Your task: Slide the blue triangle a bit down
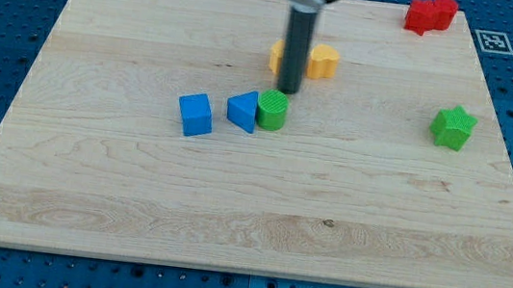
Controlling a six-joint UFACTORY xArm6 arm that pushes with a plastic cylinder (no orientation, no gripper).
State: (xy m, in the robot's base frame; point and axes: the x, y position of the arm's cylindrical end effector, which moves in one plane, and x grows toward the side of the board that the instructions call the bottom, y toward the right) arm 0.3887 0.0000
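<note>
Presently, left to right: blue cube [195, 115]; blue triangle [242, 110] mid-table [85, 202], touching green cylinder [273, 111]; tip [289, 91] just above cylinder, before yellow block [316, 62]. No hand fitted. Advice: reposition tip above triangle, push downward, avoid cylinder.

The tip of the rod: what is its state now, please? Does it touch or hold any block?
My tip: holds nothing, no jaws. It sits just above the green cylinder, up-right of the blue triangle; contact cannot be told.
</note>
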